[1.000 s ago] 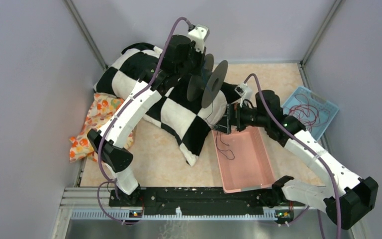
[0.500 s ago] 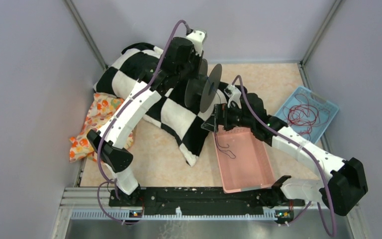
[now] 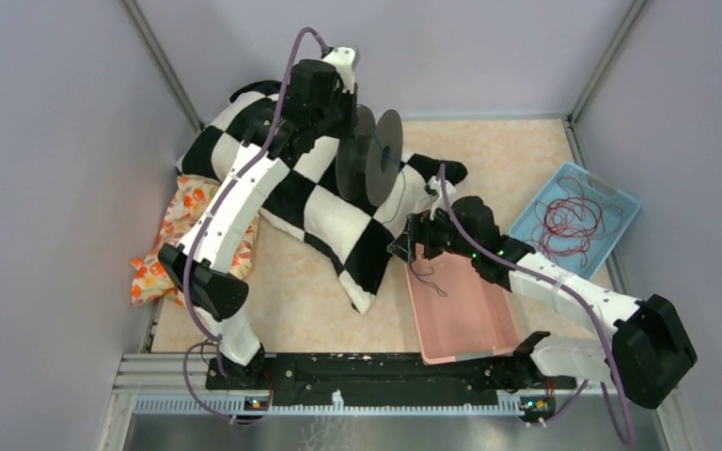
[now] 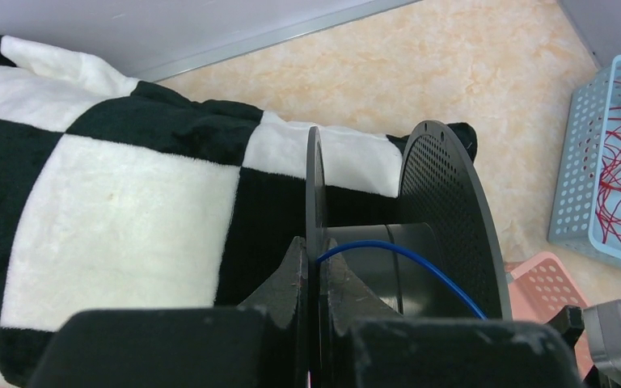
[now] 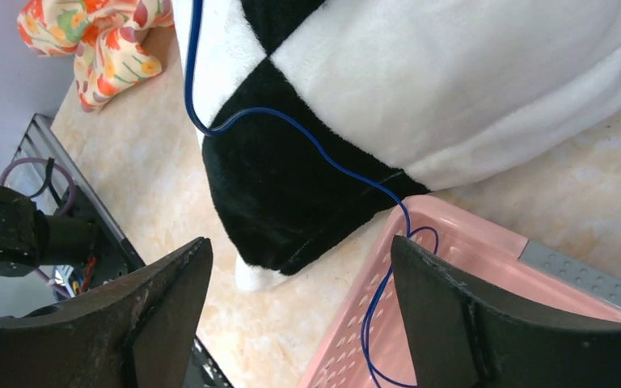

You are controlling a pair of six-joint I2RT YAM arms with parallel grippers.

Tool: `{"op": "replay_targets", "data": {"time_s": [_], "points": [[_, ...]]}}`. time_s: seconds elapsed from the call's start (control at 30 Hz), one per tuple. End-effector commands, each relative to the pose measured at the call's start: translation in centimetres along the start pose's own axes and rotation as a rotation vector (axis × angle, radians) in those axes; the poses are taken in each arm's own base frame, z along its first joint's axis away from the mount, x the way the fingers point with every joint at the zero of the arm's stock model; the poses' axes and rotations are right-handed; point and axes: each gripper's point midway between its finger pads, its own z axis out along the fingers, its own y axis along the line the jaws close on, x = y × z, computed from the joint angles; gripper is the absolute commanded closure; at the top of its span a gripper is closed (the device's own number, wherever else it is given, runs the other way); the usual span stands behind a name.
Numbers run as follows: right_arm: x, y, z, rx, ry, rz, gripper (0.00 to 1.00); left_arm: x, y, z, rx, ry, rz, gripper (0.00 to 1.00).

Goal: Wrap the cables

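Note:
My left gripper is shut on one flange of a black spool, held on edge above the checkered pillow; the spool also shows in the top view. A thin blue cable comes off the spool's hub by the fingers. It runs down across the pillow into the pink basket, where it lies in loose loops. My right gripper is open and empty over the basket's far left corner, and the cable passes close to its right finger without being held.
A black-and-white checkered pillow covers the far left of the floor. An orange flowered cloth lies at its left. A blue basket with red wires stands at the right. The pink basket sits front centre.
My left arm has carried the spool left and back. My right arm has swung left and a little nearer, over the pink basket's far left corner.

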Motion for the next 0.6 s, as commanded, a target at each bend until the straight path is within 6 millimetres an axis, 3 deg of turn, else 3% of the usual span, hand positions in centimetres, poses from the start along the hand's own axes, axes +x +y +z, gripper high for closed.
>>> {"op": "replay_targets", "data": {"time_s": [0.0, 0.07, 0.3, 0.43, 0.57], "points": [[-1.1, 0.6, 0.6, -0.048, -0.082, -0.121, 0.28, -0.6, 1.2, -0.6, -0.005, -0.021, -0.008, 1.00], [-1.1, 0.2, 0.8, -0.044, -0.090, -0.175, 0.38, -0.2, 1.6, -0.4, 0.010, -0.013, -0.022, 1.00], [-0.3, -0.9, 2.4, -0.037, -0.065, -0.276, 0.36, 0.2, 1.8, -0.2, 0.048, -0.011, -0.046, 1.00], [-0.6, -1.9, 2.8, 0.006, -0.092, -0.313, 0.46, 0.5, 1.7, -0.2, 0.056, -0.004, -0.042, 1.00], [-0.8, -3.1, 3.3, 0.054, -0.102, -0.348, 0.50, 0.7, 1.6, -0.2, 0.060, -0.001, -0.038, 1.00]]}}
